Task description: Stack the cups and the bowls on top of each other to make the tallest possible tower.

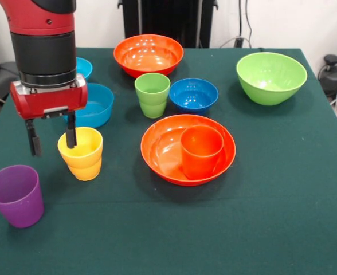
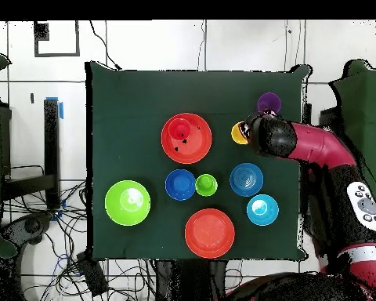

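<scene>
The claw (image 1: pixel 52 139) hung over the green cloth table (image 1: pixel 271 195) with its two black fingers (image 1: pixel 33 140) spread apart, holding nothing. One finger stood inside the mouth of the yellow cup (image 1: pixel 81 153), at the rim; the other hung clear outside that cup, on the side toward the purple cup (image 1: pixel 16 195). The purple cup stood upright a little below the claw in the front view, apart from it. Behind the claw sat a light blue bowl (image 1: pixel 95 105), with a second light blue bowl (image 1: pixel 83 67) farther back, half hidden by the arm. Well off to the side away from the purple cup, the orange cup (image 1: pixel 202 151) stood inside an orange bowl (image 1: pixel 160 152). Beyond that were the green cup (image 1: pixel 152 94), the dark blue bowl (image 1: pixel 194 94), another orange bowl (image 1: pixel 148 54), and farthest from the claw, the lime green bowl (image 1: pixel 270 77). Nothing else was stacked.
</scene>
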`<act>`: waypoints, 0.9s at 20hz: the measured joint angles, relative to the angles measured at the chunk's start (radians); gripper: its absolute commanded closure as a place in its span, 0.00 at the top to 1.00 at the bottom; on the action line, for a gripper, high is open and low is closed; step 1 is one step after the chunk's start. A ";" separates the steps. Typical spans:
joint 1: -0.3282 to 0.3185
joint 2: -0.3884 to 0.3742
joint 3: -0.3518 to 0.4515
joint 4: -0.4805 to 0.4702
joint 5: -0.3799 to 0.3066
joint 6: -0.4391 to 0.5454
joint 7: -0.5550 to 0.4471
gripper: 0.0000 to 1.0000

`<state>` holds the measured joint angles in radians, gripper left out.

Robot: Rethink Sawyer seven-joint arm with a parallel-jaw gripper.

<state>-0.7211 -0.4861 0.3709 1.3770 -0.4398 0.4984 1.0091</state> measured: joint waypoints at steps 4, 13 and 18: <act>0.000 -0.003 -0.013 0.000 0.000 0.000 0.000 1.00; 0.000 -0.016 -0.024 0.002 0.000 0.000 0.000 1.00; 0.000 -0.016 -0.036 0.004 0.000 0.000 0.000 1.00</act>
<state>-0.7214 -0.5020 0.3353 1.3807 -0.4398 0.4982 1.0091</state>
